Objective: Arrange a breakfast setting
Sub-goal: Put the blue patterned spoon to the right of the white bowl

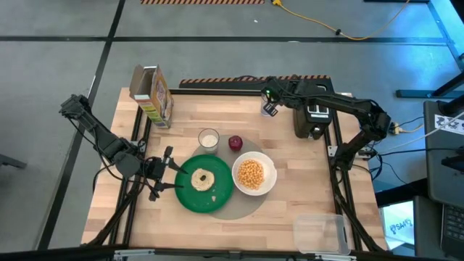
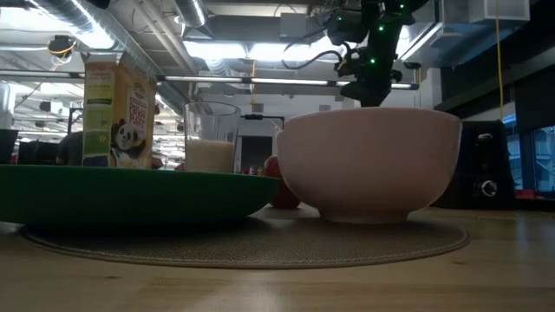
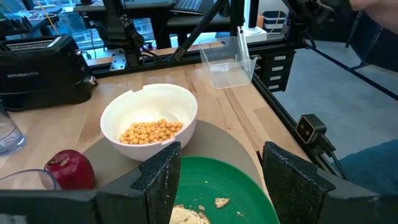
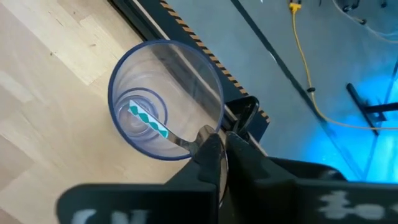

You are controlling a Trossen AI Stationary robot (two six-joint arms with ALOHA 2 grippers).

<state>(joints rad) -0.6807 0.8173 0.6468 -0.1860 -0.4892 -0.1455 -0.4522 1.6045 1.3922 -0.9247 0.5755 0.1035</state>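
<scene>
A round green plate (image 1: 190,197) with a pale bagel (image 1: 202,179) and a white bowl (image 1: 252,175) of cereal sit on a round grey mat (image 1: 243,205). A red apple (image 1: 235,143) and a small milk glass (image 1: 209,138) stand just behind them. My left gripper (image 3: 217,186) is open and empty over the plate's left part, beside the bagel (image 3: 186,215). My right gripper (image 4: 219,146) is at the table's far edge, shut on a silver spoon (image 4: 180,134) that stands in a clear cup (image 4: 124,74). My right gripper pinches the spoon's upper end (image 4: 198,138) between its two fingers, at the cup's rim, coming from above. The spoon slants down into the cup, and its patterned lower end (image 4: 148,117) is at the cup's bottom.
A cereal box (image 1: 152,94) stands at the far left. A black toaster (image 1: 312,119) stands at the far right. A clear plastic container (image 1: 319,232) lies at the near right corner. Bare wood lies right of the bowl.
</scene>
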